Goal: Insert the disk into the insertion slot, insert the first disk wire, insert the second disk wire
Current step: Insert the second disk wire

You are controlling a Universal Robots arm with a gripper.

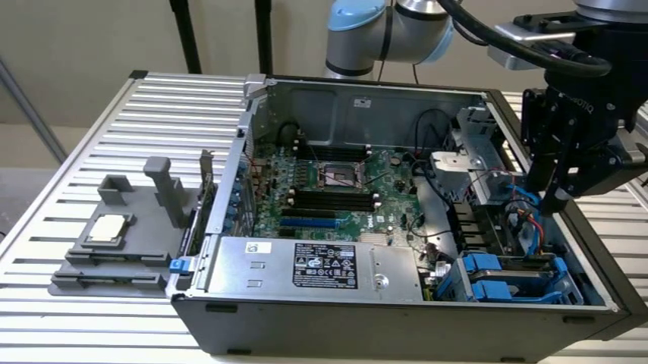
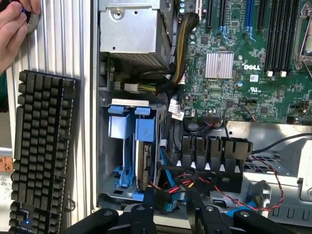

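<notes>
Your gripper (image 1: 555, 199) hangs over the near corner of the open computer case (image 1: 405, 322) at the exterior view's right. Its tips are above the cables just beside the drive cage.

In the wrist view, the gripper (image 2: 170, 204) has its 2 fingers (image 2: 145, 212) partly apart. A blue wire (image 2: 167, 196) and thin red and black wires (image 2: 195, 181) run below the gap. You cannot tell whether either pad touches them, and nothing looks clamped.

The disk (image 2: 145, 163) sits edge-on inside the insertion slot (image 2: 113, 161), between the blue rails (image 2: 127, 141), close to the fingertips.

The silver power-supply box (image 1: 314, 265) lies along the near wall, at the exterior view's left of the cage. The green motherboard (image 1: 335, 189) lies farther in.

Outside the case, a black keyboard (image 2: 41, 146) rests on the slatted table (image 1: 81, 318). A person's hand (image 2: 12, 29) is near 1 end of it.
</notes>
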